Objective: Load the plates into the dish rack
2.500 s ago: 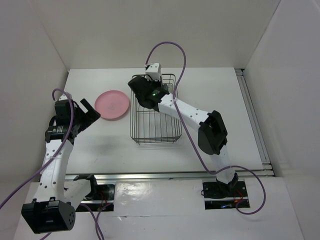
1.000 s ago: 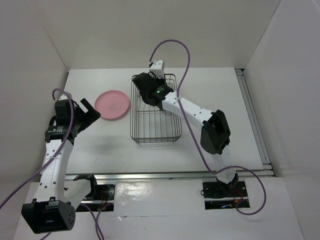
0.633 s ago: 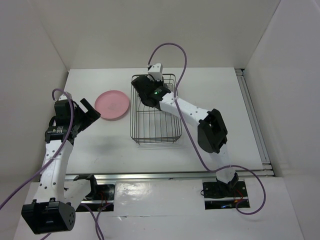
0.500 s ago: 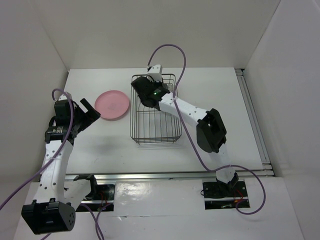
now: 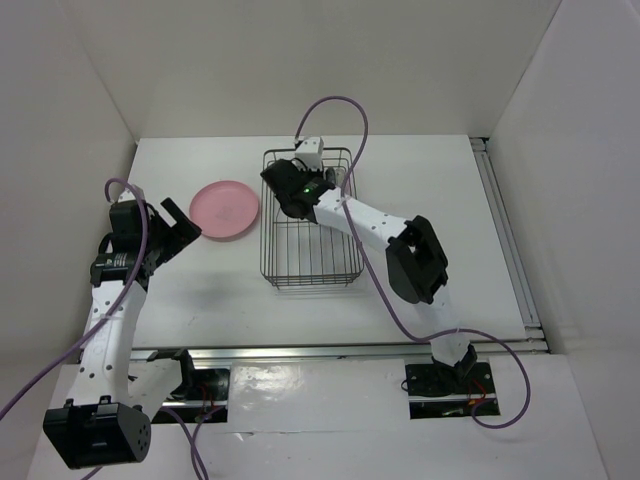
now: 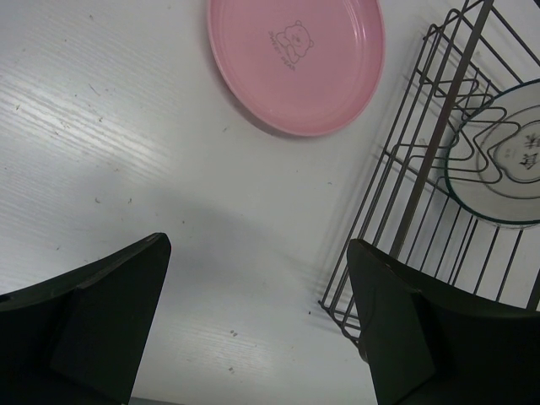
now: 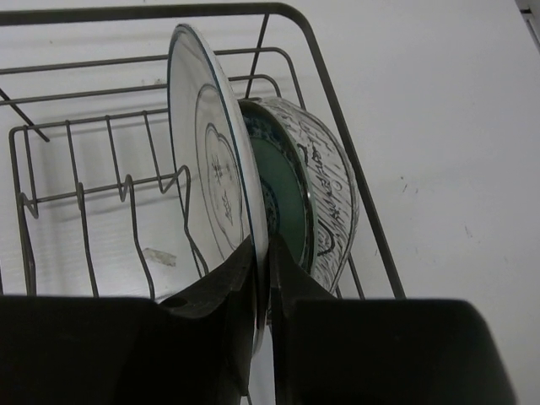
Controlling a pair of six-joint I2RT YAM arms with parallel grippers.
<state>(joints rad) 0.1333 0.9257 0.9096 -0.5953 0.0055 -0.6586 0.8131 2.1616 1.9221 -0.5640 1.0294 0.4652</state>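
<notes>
Status entry, left side first. Found left gripper (image 6: pixel 257 245) well above the table (image 5: pixel 450 170) at the far left, jaws spread wide, holding nothing, bare tabletop between its fingers. Logged pink plate (image 5: pixel 225 210) lying flat on the table just ahead of that gripper, near the rack's left wall but apart from both; noted small bear print at its centre in the left wrist view. Logged dish rack (image 7: pixel 329 93) mid-table, long axis running away from the arm bases, upright prongs at its far end. Found right gripper (image 7: pixel 262 253) reached over that far end, pinched tight on the near rim of the white plate (image 7: pixel 211 169). Recorded that plate standing on edge among the prongs, dark line round the rim, dark motif at centre. Recorded dark teal patterned plate (image 7: pixel 325 194) also on edge in the rack, immediately right of the white one in the right wrist view; unable to tell whether touching.
</notes>
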